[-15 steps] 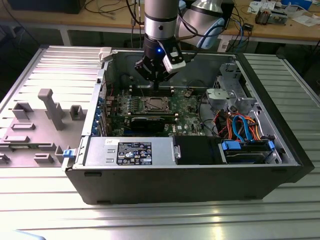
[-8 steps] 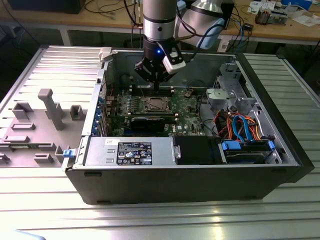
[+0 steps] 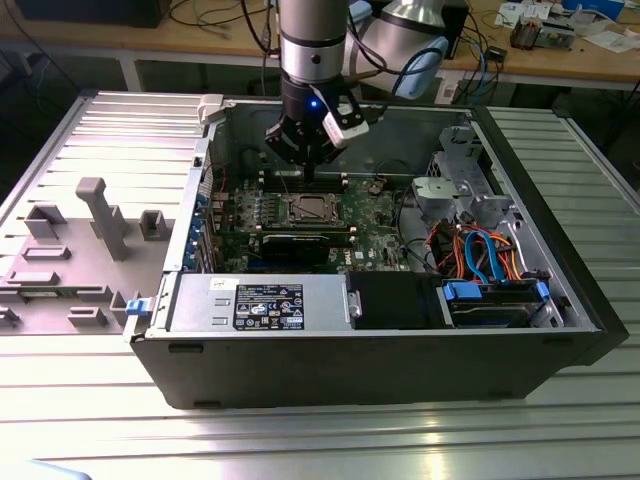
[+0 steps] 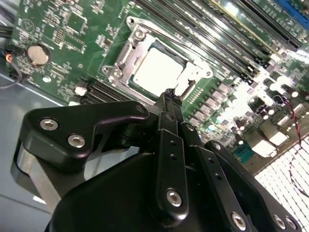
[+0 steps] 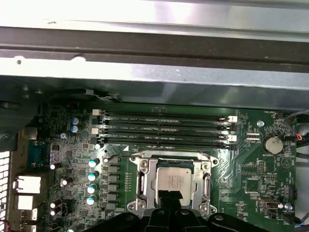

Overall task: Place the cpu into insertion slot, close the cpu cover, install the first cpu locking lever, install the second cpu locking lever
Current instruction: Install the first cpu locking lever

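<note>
The arm reaches down into an open computer case that lies on a ribbed metal table. In the exterior view, the hand hangs over the green board at about twelve o'clock from the insertion slot, with its fingers drawn together and nothing visible between them. In both wrist views the tips of the hand sit at the edge of the socket, just over one side of the cpu.

The cpu lies flat in the socket, silvery face up. The cpu cover is down around it, its window framing the chip. A thin wire locking lever runs along one side of the frame; whether it is latched cannot be told.

The long memory slots lie beside the socket, and a coin battery sits on the board near them. In the exterior view, the graphics card lies at six o'clock from the socket, the black-labelled power supply beyond it toward six, and grey fixture blocks stand outside the case at nine o'clock.
</note>
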Robot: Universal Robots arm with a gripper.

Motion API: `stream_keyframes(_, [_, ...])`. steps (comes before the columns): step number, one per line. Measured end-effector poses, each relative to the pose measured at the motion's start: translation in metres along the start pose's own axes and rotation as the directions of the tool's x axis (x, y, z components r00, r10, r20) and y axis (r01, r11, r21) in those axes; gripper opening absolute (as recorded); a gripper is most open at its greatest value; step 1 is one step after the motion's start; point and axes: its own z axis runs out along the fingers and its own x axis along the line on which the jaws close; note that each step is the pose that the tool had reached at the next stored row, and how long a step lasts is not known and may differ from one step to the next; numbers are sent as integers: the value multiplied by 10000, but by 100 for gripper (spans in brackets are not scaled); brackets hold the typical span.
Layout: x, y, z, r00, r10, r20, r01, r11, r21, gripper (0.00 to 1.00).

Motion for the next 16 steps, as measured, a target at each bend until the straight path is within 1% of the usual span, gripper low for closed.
stream_keyframes(2, [52, 3, -1, 10000, -2, 7, 2, 10000, 0, 11])
stream_keyframes(4, [152, 8, -3, 10000, -2, 17, 2, 10000, 2, 11])
stream_keyframes(8, [272, 14, -6, 10000, -1, 21, 1, 10000, 2, 11])
stream_keyframes(11, [309, 16, -5, 10000, 56, 23, -56, 10000, 2, 11])
stream_keyframes(14, [321, 16, -3, 9997, 242, 25, -242, 9997, 7, 11])
stream_keyframes(16, [370, 19, -2, 9997, 242, 24, -243, 9997, 8, 11])
